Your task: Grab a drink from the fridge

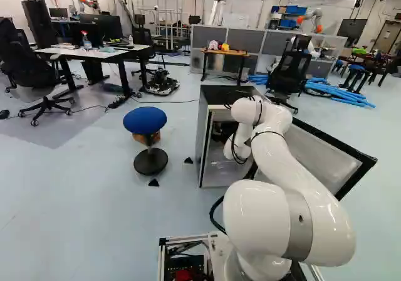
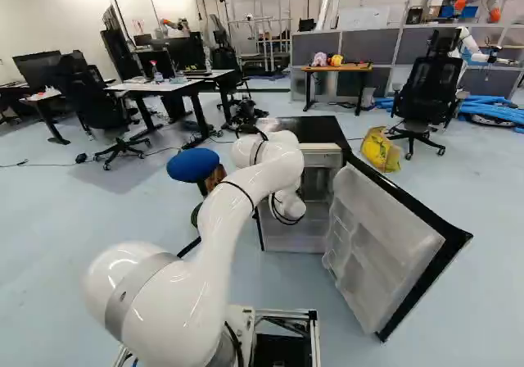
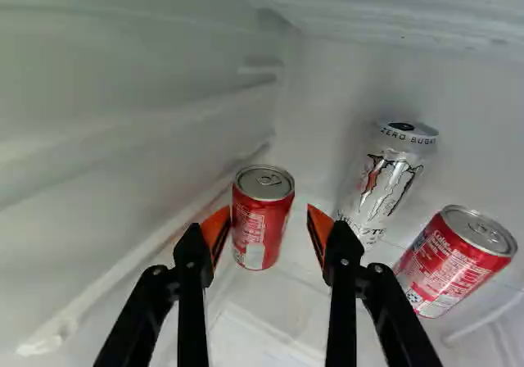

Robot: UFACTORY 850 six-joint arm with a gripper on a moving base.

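In the left base view, the gripper [image 1: 222,130] shows only as a dark part inside the fridge [image 1: 202,146], its fingers hidden there. The fridge door [image 2: 385,240] stands wide open. In the wrist view the gripper [image 3: 268,210] is open around a small upright red can [image 3: 260,229]; a gap shows between the can and the finger on the silver can's side, while the other fingertip is close to it. Contact there is unclear. A taller silver can [image 3: 385,183] stands beside that finger, and another red can [image 3: 455,260] is farther out on the same side.
Pale fridge walls [image 3: 123,113] enclose the gripper, one close beside the nearer red can. A blue stool [image 1: 145,121] stands beside the fridge. Farther off are a yellow bag [image 2: 381,149], a black office chair [image 2: 422,97], desks and another robot [image 2: 479,2].
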